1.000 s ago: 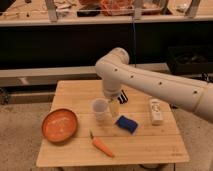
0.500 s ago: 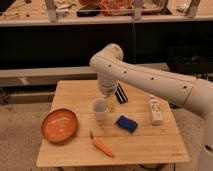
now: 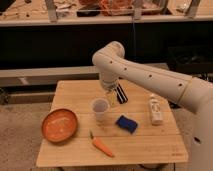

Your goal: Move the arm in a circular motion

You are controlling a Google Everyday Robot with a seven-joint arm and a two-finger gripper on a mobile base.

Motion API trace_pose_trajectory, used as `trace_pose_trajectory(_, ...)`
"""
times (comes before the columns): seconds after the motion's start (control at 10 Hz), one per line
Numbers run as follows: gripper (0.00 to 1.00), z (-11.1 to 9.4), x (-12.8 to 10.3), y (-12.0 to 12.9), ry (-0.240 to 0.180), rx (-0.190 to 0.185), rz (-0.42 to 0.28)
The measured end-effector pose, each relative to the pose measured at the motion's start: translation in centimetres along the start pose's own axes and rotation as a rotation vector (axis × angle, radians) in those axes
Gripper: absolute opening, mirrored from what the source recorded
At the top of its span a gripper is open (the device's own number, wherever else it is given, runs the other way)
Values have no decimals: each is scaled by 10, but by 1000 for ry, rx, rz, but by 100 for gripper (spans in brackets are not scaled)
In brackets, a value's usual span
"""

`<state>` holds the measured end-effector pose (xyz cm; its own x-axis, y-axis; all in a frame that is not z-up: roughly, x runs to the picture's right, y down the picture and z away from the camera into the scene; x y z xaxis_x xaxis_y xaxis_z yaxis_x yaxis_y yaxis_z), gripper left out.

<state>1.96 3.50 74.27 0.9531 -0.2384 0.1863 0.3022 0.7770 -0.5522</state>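
The arm (image 3: 150, 75) is large, white and glossy with small dark dots. It reaches in from the right edge and bends at a bulbous joint (image 3: 111, 55) above the table's back half. From that joint it drops to the gripper (image 3: 119, 94), a pale piece hanging well above the wood. The gripper sits right behind and slightly right of a white cup (image 3: 100, 109). Nothing shows in its grasp.
The wooden table (image 3: 150, 147) carries an orange bowl (image 3: 59, 125) at the left, a carrot (image 3: 102, 146) at the front, a blue sponge (image 3: 127, 123) in the middle and a white bottle (image 3: 156, 110) lying at the right. Dark shelving runs behind.
The arm's bent joint swung left, then came back a little to the right and higher. The gripper shifted only slightly near the cup. The table items stayed put.
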Motion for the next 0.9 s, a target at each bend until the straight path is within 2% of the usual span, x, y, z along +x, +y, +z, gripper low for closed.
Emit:
trace_pose_trajectory(0.2, 80, 4, 4, -7, -3, 2, 2)
trace_pose_trajectory(0.4, 80, 8, 18, -16, -8, 6, 11)
trace_pose_trajectory(0.6, 80, 13, 40, -25, -18, 4, 38)
trace_pose_trajectory(0.9, 80, 15, 43, -25, -30, 3, 63)
